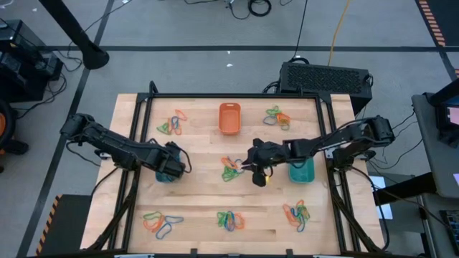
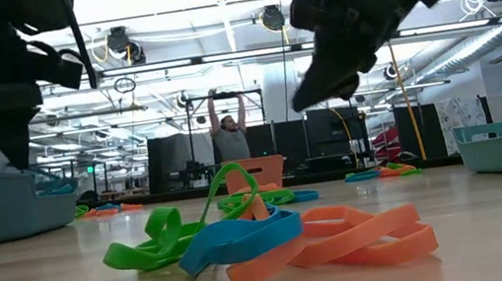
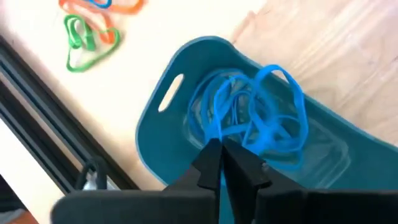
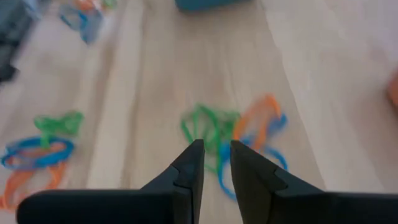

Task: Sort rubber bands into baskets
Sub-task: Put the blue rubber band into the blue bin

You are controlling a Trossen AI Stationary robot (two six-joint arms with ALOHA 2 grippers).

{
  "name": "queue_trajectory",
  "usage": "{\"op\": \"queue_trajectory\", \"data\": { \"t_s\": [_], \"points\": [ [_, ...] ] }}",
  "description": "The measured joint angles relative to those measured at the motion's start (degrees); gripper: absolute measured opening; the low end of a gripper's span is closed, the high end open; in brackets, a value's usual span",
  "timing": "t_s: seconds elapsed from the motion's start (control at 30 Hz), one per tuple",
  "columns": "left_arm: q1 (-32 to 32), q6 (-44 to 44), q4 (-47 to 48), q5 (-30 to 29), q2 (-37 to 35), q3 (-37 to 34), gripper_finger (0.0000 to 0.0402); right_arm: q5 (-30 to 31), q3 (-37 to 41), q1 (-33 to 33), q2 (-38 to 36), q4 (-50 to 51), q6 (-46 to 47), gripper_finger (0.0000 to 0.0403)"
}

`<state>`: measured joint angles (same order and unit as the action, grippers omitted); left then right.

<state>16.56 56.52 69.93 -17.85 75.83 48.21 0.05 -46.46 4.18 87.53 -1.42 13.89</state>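
Blue loops piled in your blue basket (image 3: 186, 118).
Your left gripper (image 3: 221, 163) hangs over it, fingers nearly together, still holding a blue loop; right gripper (image 4: 216, 163) slightly parted above the centre tangle (image 4: 233, 134).

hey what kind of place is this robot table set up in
Probably a big lab or workshop: open ceiling with strip lights, a person stretching far behind, cables on grey floor around the wooden table.
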Motion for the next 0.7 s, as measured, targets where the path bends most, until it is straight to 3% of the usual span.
{"op": "queue_trajectory", "data": {
  "t_s": [0.17,0.33,0.47,0.57,0.7],
  "points": [
    [0.0,-4.5,0.3,0.0,0.0,0.0,0.009,0.1,-4.8,0.0,0.0,13.8,5.4,0.007],
    [0.0,-4.8,4.6,-0.2,0.0,0.0,0.0138,0.1,-5.5,0.4,0.0,12.7,6.4,0.007],
    [0.5,-4.9,6.0,-1.8,-0.4,0.0,0.0151,0.1,-5.5,0.4,0.0,13.0,6.2,0.007],
    [2.2,-6.7,0.0,-6.2,-1.8,0.0,0.0152,0.1,-5.5,0.4,0.1,12.9,5.0,0.007],
    [4.2,-13.5,-17.8,-11.8,-3.7,0.0,0.0153,3.2,-5.5,0.5,0.1,13.0,4.3,0.007]
  ]
}}
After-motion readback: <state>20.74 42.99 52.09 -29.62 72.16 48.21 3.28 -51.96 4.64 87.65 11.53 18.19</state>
